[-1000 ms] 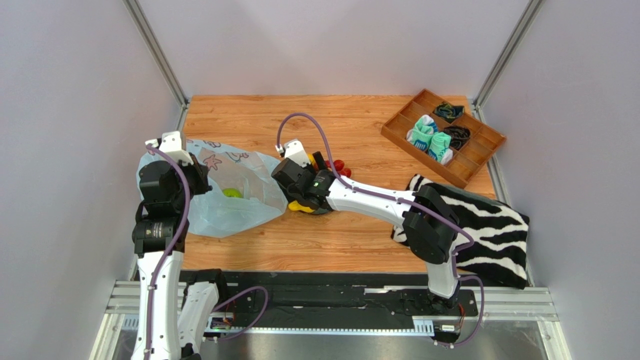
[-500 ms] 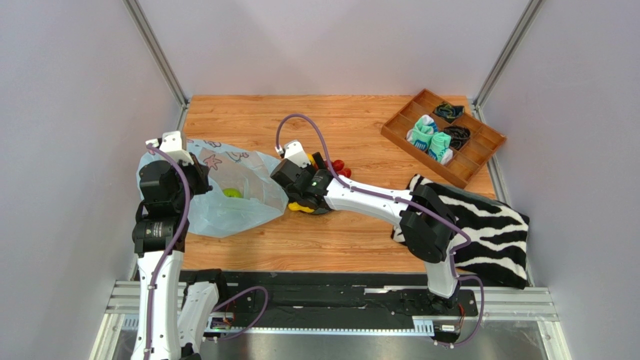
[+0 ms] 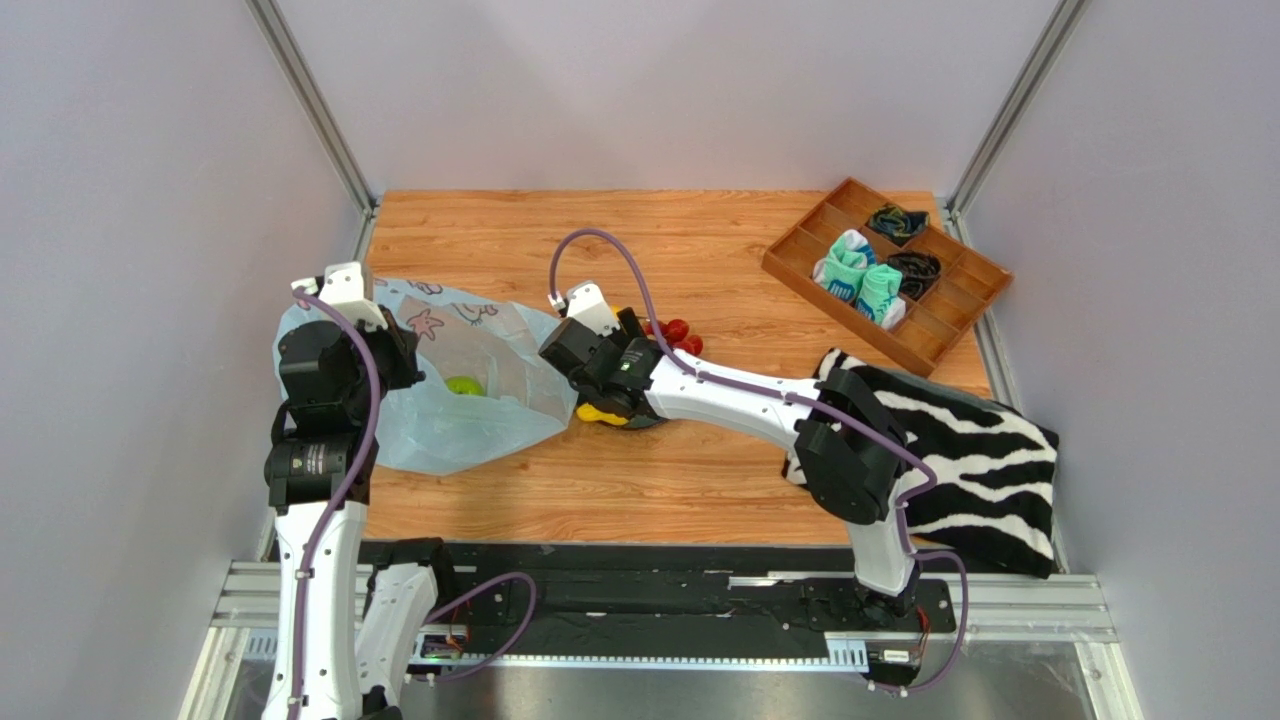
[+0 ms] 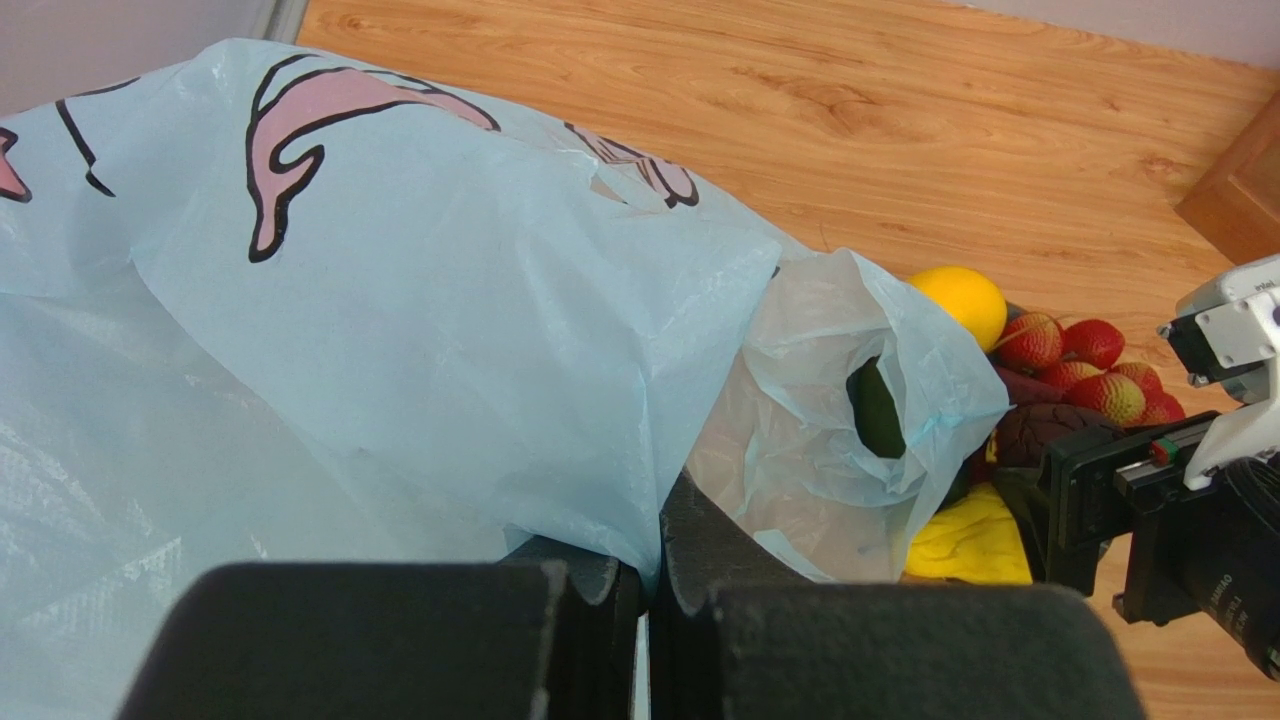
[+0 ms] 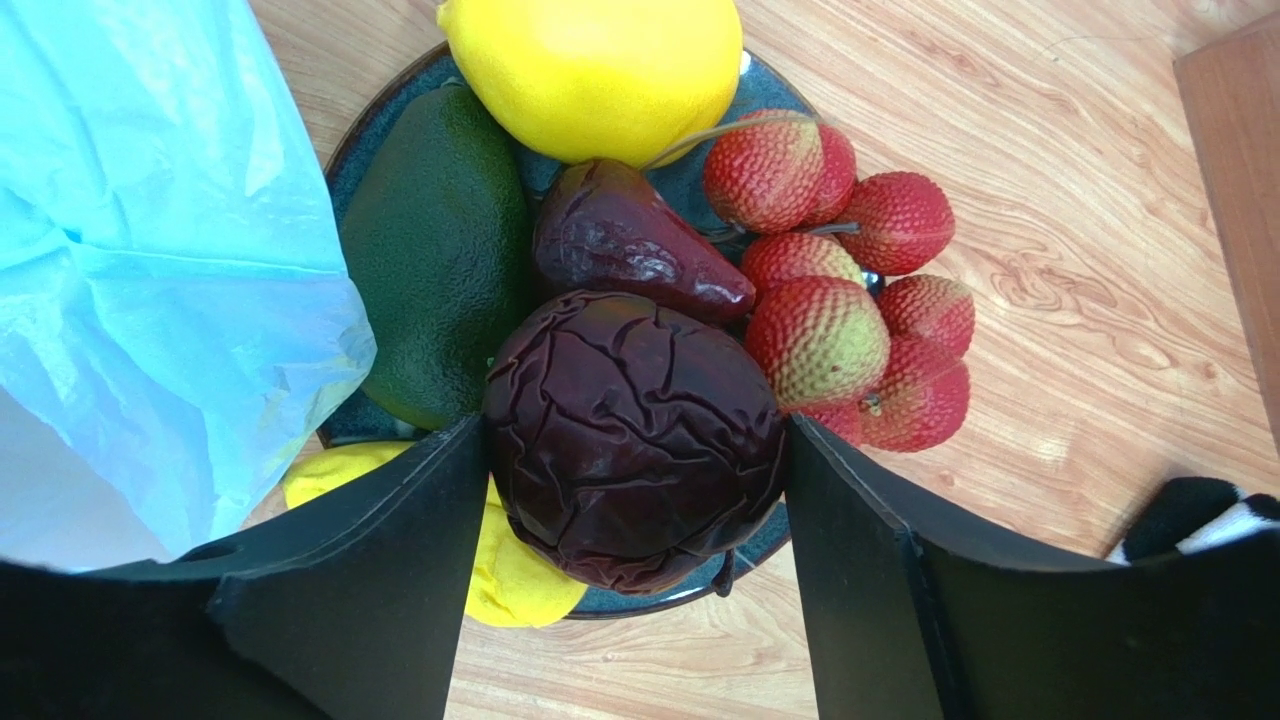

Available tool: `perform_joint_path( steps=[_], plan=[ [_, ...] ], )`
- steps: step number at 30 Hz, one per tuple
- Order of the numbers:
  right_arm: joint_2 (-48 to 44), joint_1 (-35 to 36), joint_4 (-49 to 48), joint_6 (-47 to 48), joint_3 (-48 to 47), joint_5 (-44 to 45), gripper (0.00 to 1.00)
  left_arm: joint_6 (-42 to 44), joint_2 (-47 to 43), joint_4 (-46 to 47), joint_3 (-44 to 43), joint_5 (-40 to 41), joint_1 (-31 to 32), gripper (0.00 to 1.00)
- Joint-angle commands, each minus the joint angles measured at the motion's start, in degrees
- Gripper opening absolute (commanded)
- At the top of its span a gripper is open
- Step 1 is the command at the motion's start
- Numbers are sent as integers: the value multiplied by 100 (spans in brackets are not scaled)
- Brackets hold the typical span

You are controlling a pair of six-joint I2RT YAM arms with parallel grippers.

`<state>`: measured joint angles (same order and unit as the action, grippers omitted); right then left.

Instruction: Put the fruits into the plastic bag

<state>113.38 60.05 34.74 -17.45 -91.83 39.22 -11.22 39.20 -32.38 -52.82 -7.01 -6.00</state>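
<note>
Noted right gripper (image 5: 634,432) part-open, fingers pressed to both sides of dark red-purple wrinkled round fruit (image 5: 631,465), resting on dark round plate (image 5: 684,180) among yellow lemon (image 5: 594,68), dark green fruit (image 5: 436,278) and small red fruits (image 5: 842,315). Found left gripper (image 4: 649,578) pinched tight on translucent pale blue plastic bag (image 4: 451,330), touching plate's left edge. Spotted bright green apple (image 3: 464,386) inside bag.

Wood-grain tabletop (image 3: 721,480), pale grey walls (image 3: 676,90) w/ metal corner posts (image 3: 308,98), even light.
</note>
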Motion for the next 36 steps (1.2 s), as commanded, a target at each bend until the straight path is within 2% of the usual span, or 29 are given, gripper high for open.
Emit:
perform_joint_path(
  steps=[1,10,16,19,23,27,32,36],
  plan=[
    [-35,-11,68,23,-274,86,64,-82,-9,118,-9,-64,2,0],
    [-439,50,6,49,-178,-108,58,-99,-9,127,-9,-82,11,0],
    [-1133,77,-336,-30,218,-134,56,-99,-9,127,-9,-108,11,0],
    [-1774,77,-853,-56,674,-519,56,-99,-26,118,-18,-108,2,0],
    [-2399,77,-2300,-135,1342,-1554,55,-108,-27,127,-18,-143,11,0],
    [-2076,77,-2534,-258,1064,-2339,53,-117,-26,136,-9,-161,11,0],
    [-1013,86,-2613,-399,18,-3173,52,-108,-26,136,-9,-161,11,0],
    [-213,94,-2200,-426,-949,-3386,50,-117,-35,136,-9,-222,11,0]
  ],
)
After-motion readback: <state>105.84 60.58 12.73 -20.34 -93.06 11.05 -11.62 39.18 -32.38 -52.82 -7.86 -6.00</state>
